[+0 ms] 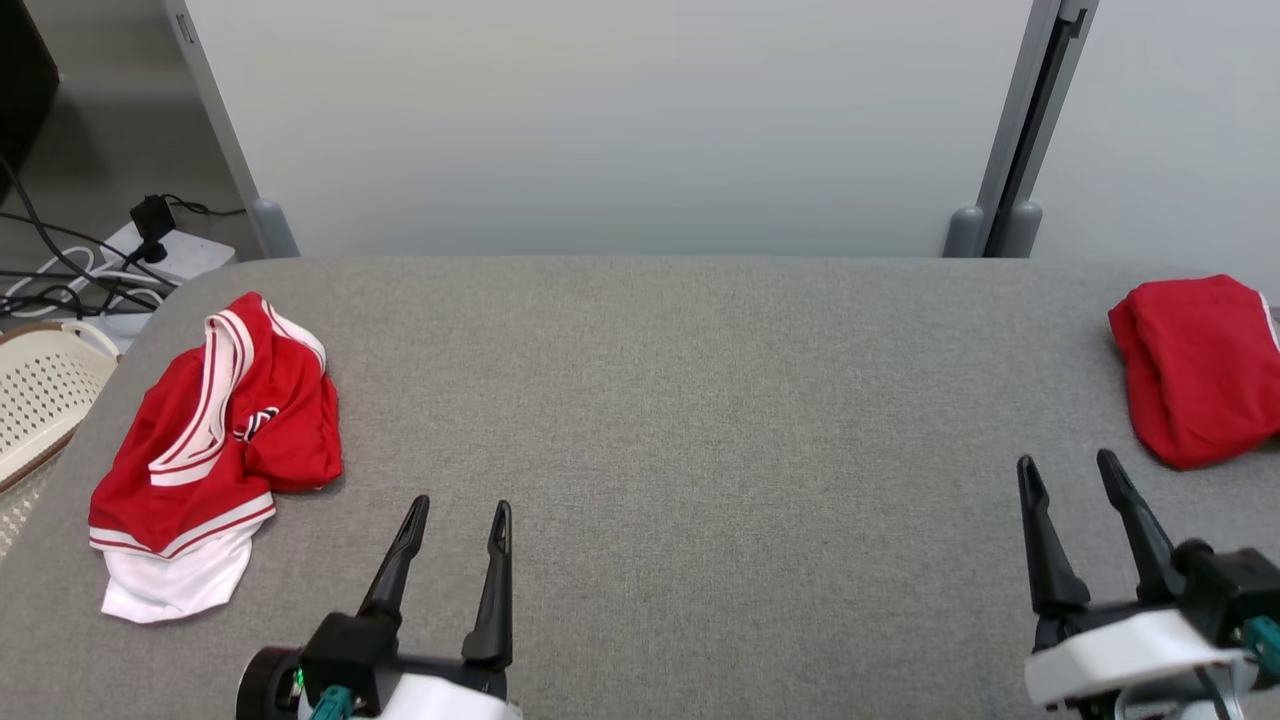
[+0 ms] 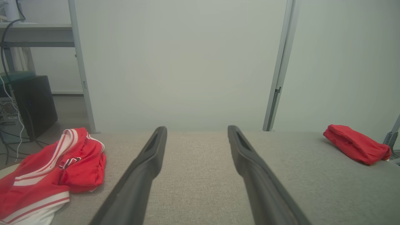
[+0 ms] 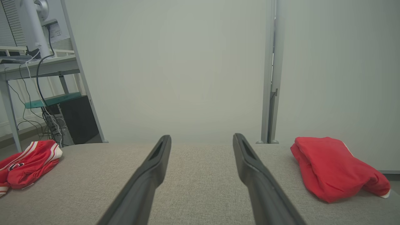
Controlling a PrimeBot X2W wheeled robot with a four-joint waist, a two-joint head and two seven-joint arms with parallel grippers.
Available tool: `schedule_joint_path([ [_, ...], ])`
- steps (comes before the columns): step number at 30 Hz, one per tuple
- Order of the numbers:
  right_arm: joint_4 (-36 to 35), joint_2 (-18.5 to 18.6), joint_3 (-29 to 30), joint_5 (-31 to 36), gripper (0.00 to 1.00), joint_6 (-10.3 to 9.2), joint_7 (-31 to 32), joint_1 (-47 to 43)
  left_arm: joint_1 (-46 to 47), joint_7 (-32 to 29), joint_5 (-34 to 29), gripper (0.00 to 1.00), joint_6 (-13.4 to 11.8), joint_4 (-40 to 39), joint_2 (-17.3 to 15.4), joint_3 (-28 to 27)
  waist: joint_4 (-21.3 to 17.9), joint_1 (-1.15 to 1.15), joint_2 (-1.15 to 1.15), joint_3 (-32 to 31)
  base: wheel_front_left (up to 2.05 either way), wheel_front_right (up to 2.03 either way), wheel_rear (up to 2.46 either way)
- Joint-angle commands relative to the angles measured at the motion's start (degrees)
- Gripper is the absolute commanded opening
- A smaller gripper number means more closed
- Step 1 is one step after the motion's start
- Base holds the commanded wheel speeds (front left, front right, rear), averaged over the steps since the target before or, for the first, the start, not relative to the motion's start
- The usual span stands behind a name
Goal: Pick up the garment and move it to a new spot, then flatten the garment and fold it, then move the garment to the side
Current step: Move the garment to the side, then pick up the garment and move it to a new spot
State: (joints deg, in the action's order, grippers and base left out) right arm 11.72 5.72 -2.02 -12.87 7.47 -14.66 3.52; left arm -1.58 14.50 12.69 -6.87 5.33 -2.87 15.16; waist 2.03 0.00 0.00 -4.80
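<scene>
Garment [image 1: 205,450] at left table [image 1: 650,400] edge, red bundle [image 1: 1195,365] at right, open surface between

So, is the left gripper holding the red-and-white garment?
No, the left gripper is open and empty; the red-and-white garment lies apart to its left.

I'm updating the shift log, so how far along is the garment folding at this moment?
Looks done: a folded red garment lies at the table's right edge. In hand: nothing; the left gripper and right gripper hover open and empty above the table. Left: the crumpled red-and-white garment at the table's left needs picking up, moving, flattening, folding and setting aside.
</scene>
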Motion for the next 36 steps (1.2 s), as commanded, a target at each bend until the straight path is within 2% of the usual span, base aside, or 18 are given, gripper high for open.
schedule_joint_path([
  [1,-2.2,0.2,-1.0,0.8,1.00,0.02,-0.3,0.4,1.1,0.5,-0.4,1.00,0.3,-1.6,-0.2,-2.3,0.0,0.00,0.00,-0.4,0.00,0.00,0.00],
  [9,-4.6,-1.0,-0.3,1.0,1.00,0.02,-0.3,-5.2,-1.7,0.5,-0.2,1.00,0.6,-1.9,0.0,-4.4,-0.8,0.00,0.00,-1.1,0.00,0.00,0.00],
  [36,-3.8,-0.9,-0.8,0.3,1.00,0.02,-0.3,-5.3,-0.9,0.5,0.6,1.00,0.2,-1.2,0.0,-4.0,-1.8,0.00,0.00,-0.5,0.00,0.00,0.00],
])
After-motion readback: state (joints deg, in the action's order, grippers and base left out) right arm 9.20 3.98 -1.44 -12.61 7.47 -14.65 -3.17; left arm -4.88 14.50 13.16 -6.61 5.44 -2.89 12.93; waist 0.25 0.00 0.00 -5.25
